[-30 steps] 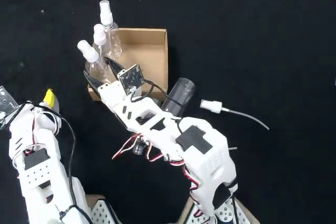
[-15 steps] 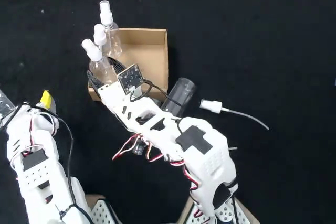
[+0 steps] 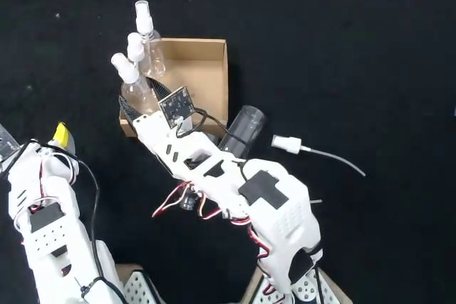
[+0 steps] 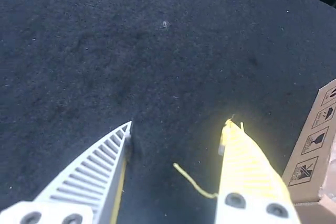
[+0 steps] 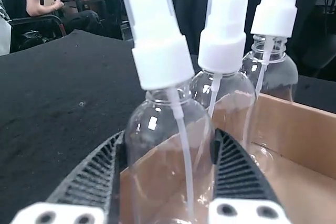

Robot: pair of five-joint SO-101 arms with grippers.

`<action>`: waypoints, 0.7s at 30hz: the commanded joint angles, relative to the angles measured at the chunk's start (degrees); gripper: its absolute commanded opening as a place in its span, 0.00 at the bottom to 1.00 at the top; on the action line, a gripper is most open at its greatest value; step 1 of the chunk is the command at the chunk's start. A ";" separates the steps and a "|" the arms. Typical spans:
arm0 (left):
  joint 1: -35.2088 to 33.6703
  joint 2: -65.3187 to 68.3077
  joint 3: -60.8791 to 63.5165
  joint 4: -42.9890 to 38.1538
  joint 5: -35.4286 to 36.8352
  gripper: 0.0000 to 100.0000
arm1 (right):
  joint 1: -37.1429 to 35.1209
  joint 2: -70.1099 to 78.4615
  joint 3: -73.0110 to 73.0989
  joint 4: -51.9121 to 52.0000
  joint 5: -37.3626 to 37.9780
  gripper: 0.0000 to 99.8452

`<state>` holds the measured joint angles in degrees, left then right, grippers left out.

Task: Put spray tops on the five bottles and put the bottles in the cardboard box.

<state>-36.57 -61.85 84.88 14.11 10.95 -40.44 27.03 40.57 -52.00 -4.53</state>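
Most of the bench (image 3: 370,62) right of the cardboard box (image 3: 214,80) lies bare. The right arm (image 3: 235,183) hides the box's near edge and half a lying bottle (image 3: 244,124); right jaws clasp a topped bottle (image 5: 157,114), still at the box's corner. Left jaws gape, drawn slightly back. One spray top (image 3: 287,144) lies loose.

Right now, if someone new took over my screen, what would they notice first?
The right claw is clamped on a capped bottle at the near corner of the cardboard box, where two other capped bottles stand. Just right of the box are a topless bottle and a loose spray top on the black cloth. The left claw hangs open over bare cloth.
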 commanded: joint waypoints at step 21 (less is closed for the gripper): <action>-0.66 -1.23 -0.40 -1.23 0.44 0.25 | -2.64 -0.48 -0.66 0.53 3.78 0.26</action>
<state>-36.57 -61.85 84.88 14.11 10.95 -42.11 27.03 40.57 -51.82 -2.68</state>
